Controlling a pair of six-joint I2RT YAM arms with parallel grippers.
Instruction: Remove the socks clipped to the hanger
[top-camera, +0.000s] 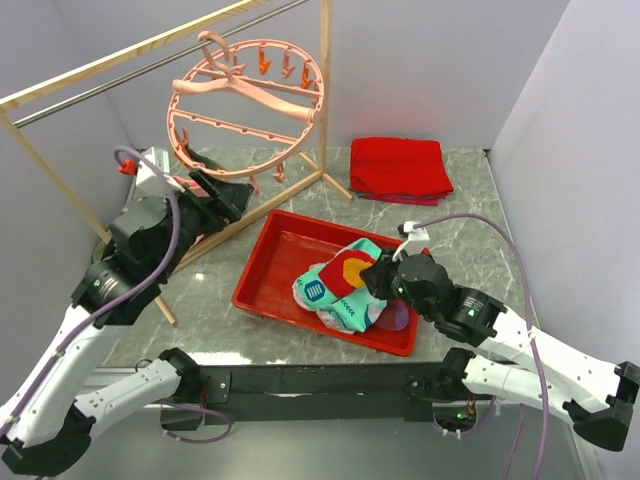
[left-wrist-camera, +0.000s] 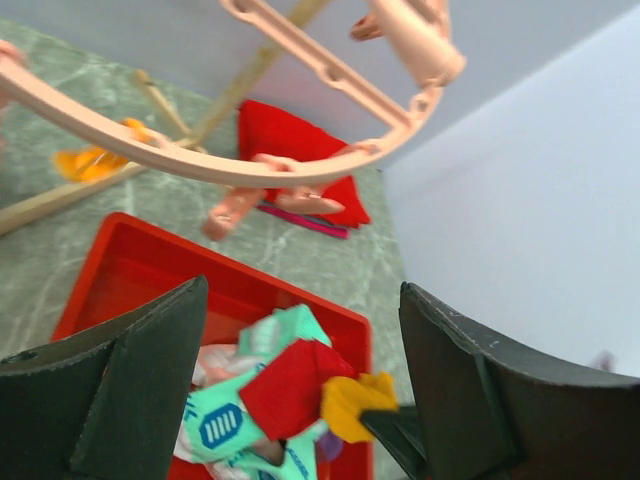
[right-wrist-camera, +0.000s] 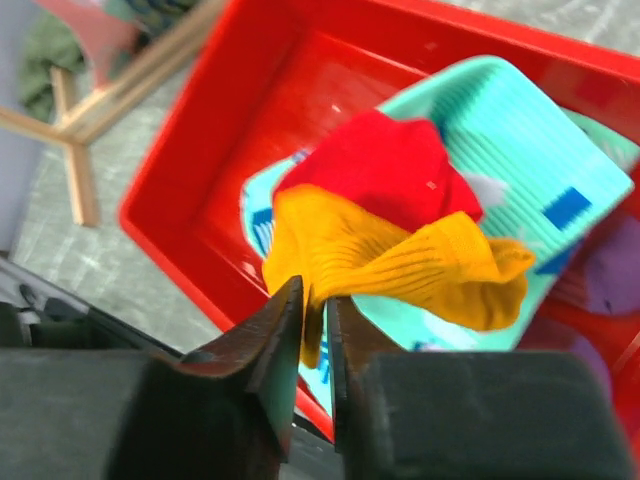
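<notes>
Grey marbled bench (top-camera: 470, 200), pale walls on three sides, and we've got a wooden rack (top-camera: 100, 65) at the back left. The hanger (top-camera: 245, 105) hangs tilted from its bar. A red tray (top-camera: 262, 275) sits mid-bench, the socks (top-camera: 335, 290) heaped at its right end, with a folded red cloth (top-camera: 398, 165) behind it. Our right pincer (right-wrist-camera: 312, 310) is all but closed, nipping a yellow sock (right-wrist-camera: 400, 240) atop the heap. Our left pincer (left-wrist-camera: 302, 290) gapes wide, holding nothing, near the hanger's lower rim.
</notes>
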